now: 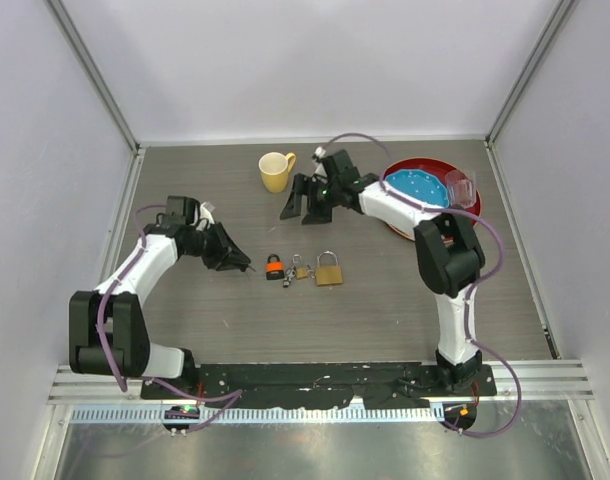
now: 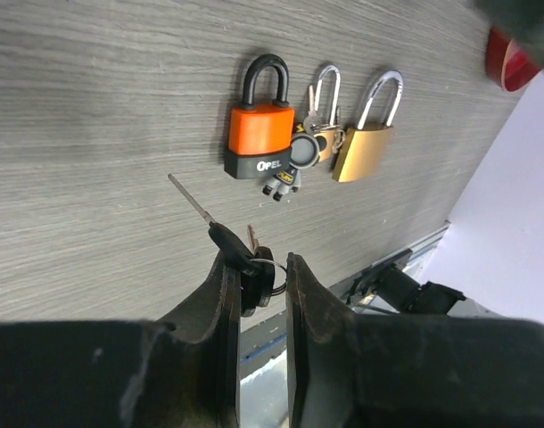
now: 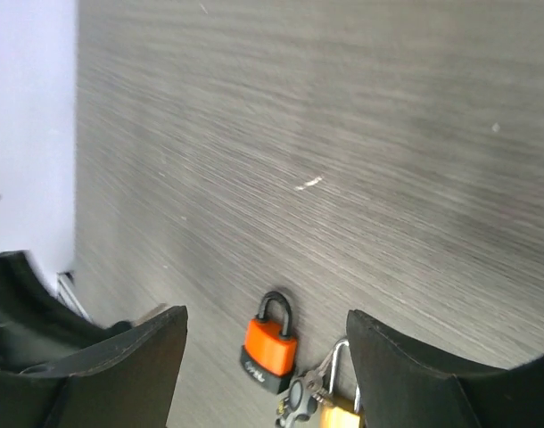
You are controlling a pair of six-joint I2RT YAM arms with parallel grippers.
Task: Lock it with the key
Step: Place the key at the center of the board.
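An orange padlock (image 1: 274, 266) (image 2: 259, 134) (image 3: 270, 352) with a black shackle lies on the table. Next to it are a small brass padlock (image 2: 324, 89) with a bunch of keys (image 2: 294, 160), then a larger brass padlock (image 1: 328, 270) (image 2: 361, 152). My left gripper (image 1: 241, 264) (image 2: 257, 263) is shut on a black-headed key (image 2: 229, 241) on a ring. The key's blade points out over the table, just left of the orange padlock. My right gripper (image 1: 305, 208) (image 3: 265, 314) hangs open and empty above the table, behind the padlocks.
A yellow mug (image 1: 276, 171) stands at the back, left of the right gripper. At the back right is a red plate (image 1: 405, 228) bearing a blue dish (image 1: 417, 187) and a clear cup (image 1: 461, 185). White walls close in the table.
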